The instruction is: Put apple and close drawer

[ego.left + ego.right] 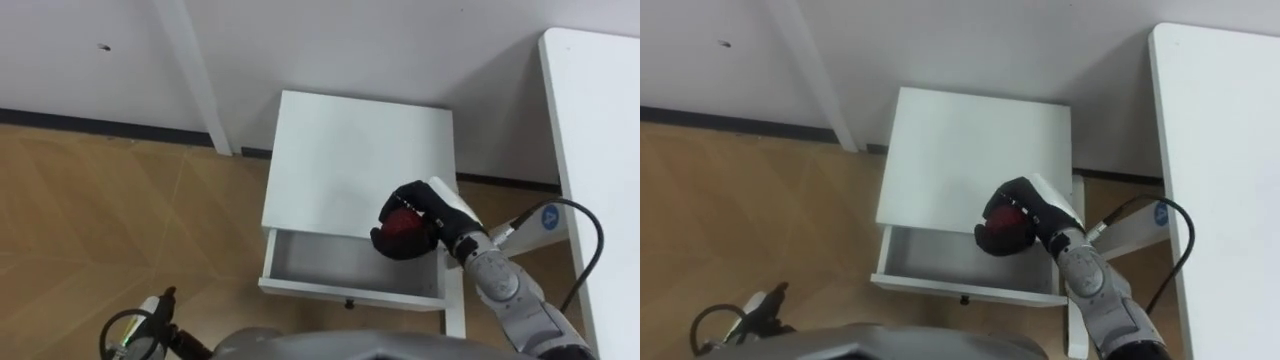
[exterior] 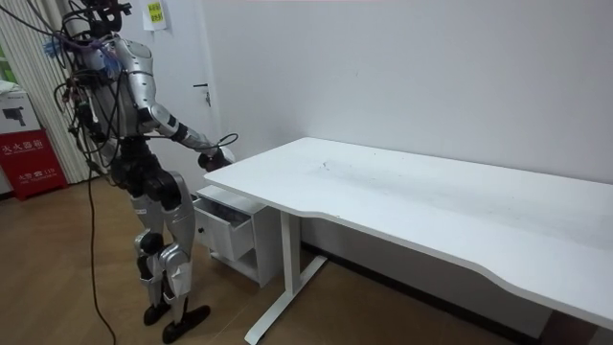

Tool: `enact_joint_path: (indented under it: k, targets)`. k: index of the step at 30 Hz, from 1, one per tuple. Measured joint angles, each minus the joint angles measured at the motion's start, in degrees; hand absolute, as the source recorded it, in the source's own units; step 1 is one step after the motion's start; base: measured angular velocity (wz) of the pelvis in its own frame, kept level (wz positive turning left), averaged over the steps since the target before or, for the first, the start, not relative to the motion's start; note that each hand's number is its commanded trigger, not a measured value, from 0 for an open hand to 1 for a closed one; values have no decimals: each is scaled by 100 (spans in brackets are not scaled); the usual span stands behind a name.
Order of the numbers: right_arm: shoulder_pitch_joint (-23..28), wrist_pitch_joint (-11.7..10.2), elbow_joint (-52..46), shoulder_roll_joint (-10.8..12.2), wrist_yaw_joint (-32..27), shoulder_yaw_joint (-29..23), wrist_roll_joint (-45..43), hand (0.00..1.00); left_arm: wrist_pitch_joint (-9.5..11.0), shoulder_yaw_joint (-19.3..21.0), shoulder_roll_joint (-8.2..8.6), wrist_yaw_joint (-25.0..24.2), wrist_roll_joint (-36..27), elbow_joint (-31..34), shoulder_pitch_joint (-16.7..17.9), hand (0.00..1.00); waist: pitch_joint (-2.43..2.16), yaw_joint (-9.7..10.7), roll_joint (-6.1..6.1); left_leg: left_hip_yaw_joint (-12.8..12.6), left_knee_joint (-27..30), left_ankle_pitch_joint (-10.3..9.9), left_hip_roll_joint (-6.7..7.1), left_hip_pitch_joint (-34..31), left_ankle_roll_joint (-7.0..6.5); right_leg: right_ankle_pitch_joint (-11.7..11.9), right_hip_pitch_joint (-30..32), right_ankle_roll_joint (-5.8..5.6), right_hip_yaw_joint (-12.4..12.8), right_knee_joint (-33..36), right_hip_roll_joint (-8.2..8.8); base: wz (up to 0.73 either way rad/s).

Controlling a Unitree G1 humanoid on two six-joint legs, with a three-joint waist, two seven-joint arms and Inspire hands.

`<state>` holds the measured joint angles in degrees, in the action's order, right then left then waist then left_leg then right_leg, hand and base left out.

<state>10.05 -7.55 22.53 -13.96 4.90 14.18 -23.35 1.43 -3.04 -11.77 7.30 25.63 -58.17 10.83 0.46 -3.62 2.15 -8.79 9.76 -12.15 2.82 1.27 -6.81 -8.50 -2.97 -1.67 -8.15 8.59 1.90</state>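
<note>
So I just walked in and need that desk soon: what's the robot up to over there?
The robot stands at a small white cabinet beside the desk. Its right hand has its fingers curled round a red apple, held over the open drawer. The apple is not in the drawer yet. The left hand hangs low at its side.

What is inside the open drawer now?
The visible floor of the drawer is bare. The right hand, holding the apple, hides its rear right corner.
</note>
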Motion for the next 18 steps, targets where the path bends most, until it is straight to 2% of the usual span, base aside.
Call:
enact_joint_path:
  k: [5,6,7,8,18]
  targets:
    - [0,0,0,13,33,32,-3,100,13,1,0,-78,38,1,17,0,0,-14,1,12,8,0,0,-9,0,0,2,0,-31,0,1,1]
    - [0,0,0,17,39,32,-3,92,13,2,0,-108,48,2,16,0,-1,-14,3,17,8,0,0,-12,0,0,2,0,-52,0,1,0]
    - [0,0,0,18,47,32,-4,7,13,5,0,-134,57,2,15,0,-2,-12,4,21,8,0,0,-12,0,0,2,0,-61,1,2,0]
    - [1,0,1,19,78,32,-5,0,20,5,0,-155,100,2,13,0,-3,-12,6,29,9,0,0,-13,0,0,1,0,-72,1,2,4]
    - [18,-63,181,60,107,29,-325,0,118,10,1,-149,155,4,-9,0,1,-8,2,70,12,0,0,-26,0,0,5,0,-74,-1,1,2]
